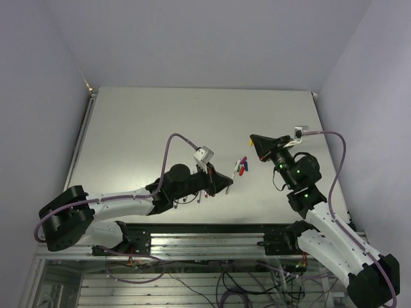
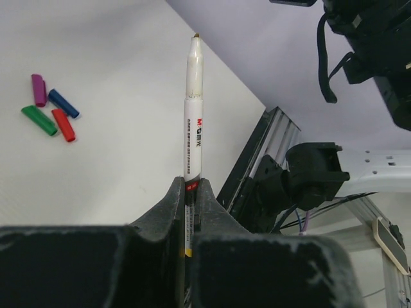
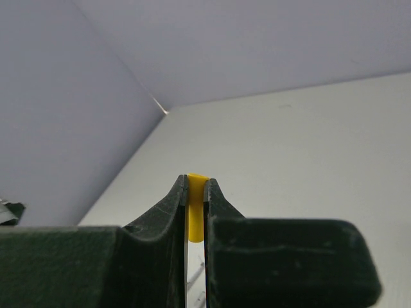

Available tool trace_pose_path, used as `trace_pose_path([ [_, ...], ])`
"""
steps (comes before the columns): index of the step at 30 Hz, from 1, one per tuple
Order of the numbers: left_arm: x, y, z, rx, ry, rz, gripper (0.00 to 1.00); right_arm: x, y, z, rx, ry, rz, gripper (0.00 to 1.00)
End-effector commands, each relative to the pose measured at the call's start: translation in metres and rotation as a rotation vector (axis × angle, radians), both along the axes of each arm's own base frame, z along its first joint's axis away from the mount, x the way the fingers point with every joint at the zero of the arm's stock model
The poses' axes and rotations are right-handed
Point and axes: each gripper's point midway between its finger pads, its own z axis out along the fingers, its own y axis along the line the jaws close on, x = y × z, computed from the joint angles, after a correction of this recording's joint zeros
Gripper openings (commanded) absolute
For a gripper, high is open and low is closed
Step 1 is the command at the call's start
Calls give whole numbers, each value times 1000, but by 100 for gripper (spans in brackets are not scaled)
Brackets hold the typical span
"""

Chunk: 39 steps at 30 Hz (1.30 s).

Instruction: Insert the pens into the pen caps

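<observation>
My left gripper point(image 1: 225, 182) is shut on a whitish pen point(image 2: 193, 115) that stands up out of the jaws point(image 2: 191, 183), bare tip outward, with a yellow band low on its barrel. Four caps lie together on the table just beyond it: purple point(image 2: 39, 89), blue point(image 2: 63, 103), green point(image 2: 38, 120) and red point(image 2: 63, 124); they also show as a cluster in the top view point(image 1: 242, 165). My right gripper point(image 1: 253, 138) hovers right of that cluster, shut on a yellow cap point(image 3: 195, 205) pinched between its fingertips point(image 3: 194, 185). Thin pale items under the left arm point(image 1: 200, 194) may be other pens.
The grey table point(image 1: 160, 128) is bounded by a metal rail on the left point(image 1: 82, 141), purple walls behind and to the right, and the aluminium frame at the near edge point(image 1: 212, 234). The right arm point(image 2: 366, 45) shows in the left wrist view.
</observation>
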Motion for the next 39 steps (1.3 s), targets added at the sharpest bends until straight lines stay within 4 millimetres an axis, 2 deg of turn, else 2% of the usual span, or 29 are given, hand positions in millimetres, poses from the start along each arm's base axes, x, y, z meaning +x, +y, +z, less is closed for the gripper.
trace_pose_path([
  [1,-1,-13,43,-133,-61,-16,7,-14,5,34,114,-111,55,0],
  [15,0,-21,56,-218,-42,-5,7,-36,20,28,213,-158,192,0],
  [39,8,-20,52,-216,-45,37,7,-40,28,25,253,-144,243,0],
])
